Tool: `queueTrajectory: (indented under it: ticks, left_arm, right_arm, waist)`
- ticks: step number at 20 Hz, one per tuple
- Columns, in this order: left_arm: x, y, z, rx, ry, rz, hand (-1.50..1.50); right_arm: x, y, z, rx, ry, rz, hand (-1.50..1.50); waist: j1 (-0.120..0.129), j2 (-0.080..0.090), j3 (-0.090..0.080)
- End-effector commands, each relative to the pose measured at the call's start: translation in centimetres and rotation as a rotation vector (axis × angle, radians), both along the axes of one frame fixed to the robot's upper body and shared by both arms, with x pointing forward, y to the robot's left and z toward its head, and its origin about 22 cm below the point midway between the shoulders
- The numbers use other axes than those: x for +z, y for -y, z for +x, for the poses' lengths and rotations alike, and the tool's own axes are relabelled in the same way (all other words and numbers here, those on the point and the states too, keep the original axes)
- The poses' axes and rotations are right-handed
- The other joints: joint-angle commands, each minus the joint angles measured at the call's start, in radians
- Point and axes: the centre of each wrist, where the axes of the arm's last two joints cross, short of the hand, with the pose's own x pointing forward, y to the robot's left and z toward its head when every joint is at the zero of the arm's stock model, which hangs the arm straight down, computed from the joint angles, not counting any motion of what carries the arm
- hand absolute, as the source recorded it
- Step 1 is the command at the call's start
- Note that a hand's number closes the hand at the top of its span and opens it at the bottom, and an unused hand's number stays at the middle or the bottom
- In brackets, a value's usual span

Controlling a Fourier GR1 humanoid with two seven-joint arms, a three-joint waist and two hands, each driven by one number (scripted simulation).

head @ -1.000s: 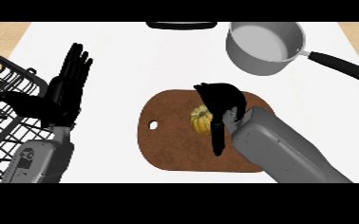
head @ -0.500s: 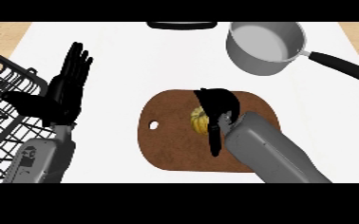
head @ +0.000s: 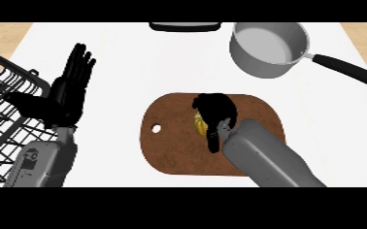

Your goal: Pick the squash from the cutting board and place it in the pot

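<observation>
Right hand (head: 215, 110) has slid further over the yellow squash (head: 199, 124) on the brown oval wooden cutting board (head: 172, 145), now grasping it; lift toward the grey metal pot (head: 269, 48) at 1 o'clock comes next.

Right hand (head: 216, 110) curled, left hand (head: 68, 85) flat.

Right hand (head: 215, 109) curled over squash (head: 199, 124) on cutting board (head: 172, 145)

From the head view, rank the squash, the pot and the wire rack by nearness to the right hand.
From the right hand:
1. Squash, under its fingers on the cutting board.
2. Pot, up and to the right.
3. Wire rack, at the far left edge.
</observation>
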Motion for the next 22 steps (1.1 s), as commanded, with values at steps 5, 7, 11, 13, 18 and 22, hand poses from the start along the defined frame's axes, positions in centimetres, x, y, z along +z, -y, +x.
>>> queueTrajectory:
  ticks: [5,7,11,13,18,22]
  left_arm:
    - [1.7,-1.1,0.6,0.037,0.047,0.032,0.0]
    - [2.3,-1.4,1.7,0.05,0.059,0.02,0.0]
    - [2.2,-2.2,1.1,0.036,0.057,0.019,0.0]
    - [2.2,-1.7,0.2,0.013,0.063,0.018,0.0]
    - [2.3,1.5,1.5,-0.075,0.066,0.018,0.0]
    - [3.1,1.5,2.7,-0.071,0.082,0.021,0.0]
  right_arm:
    - [-2.1,-2.3,-0.6,0.082,-0.027,0.024,1.5]
    - [-1.7,-2.0,-1.4,0.094,0.022,0.047,1.5]
    - [2.0,-3.0,-0.6,0.071,0.176,-0.049,1.5]
    - [3.1,-5.5,-0.2,0.008,0.26,0.007,1.5]
    - [6.3,-7.1,2.4,-0.216,0.554,0.158,1.5]
    - [8.7,-8.1,4.0,-0.382,0.741,0.193,1.5]
  waist:
    - [0.014,0.013,0.015]
    - [0.003,0.012,0.015]
    - [0.004,0.009,0.015]
    - [0.018,0.01,0.015]
    - [0.123,0.035,0.015]
    - [0.121,0.034,0.013]
